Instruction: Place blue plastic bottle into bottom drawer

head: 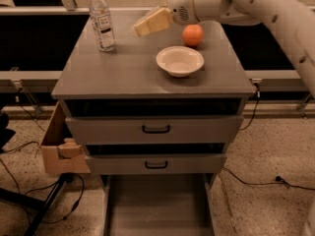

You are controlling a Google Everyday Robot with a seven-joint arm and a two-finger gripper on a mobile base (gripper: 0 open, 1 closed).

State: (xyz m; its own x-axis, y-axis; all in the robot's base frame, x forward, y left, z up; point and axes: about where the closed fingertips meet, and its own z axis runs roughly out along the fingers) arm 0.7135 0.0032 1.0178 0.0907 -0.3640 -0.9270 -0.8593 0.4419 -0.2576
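The blue plastic bottle (102, 19), clear with a white cap and a white label, stands upright at the far left of the grey cabinet top (118, 73). My gripper (150, 22), with tan fingers, hangs above the far middle of the cabinet top, to the right of the bottle and apart from it, with nothing in it. The bottom drawer (157, 205) is pulled out at the foot of the cabinet, a wide grey tray with nothing in it.
A white bowl (179, 60) sits right of centre on the cabinet top, with an orange (193, 35) behind it. Two upper drawers with black handles (156, 129) are slightly ajar. A cardboard box (58, 146) stands on the floor at the cabinet's left side. Cables lie on the floor.
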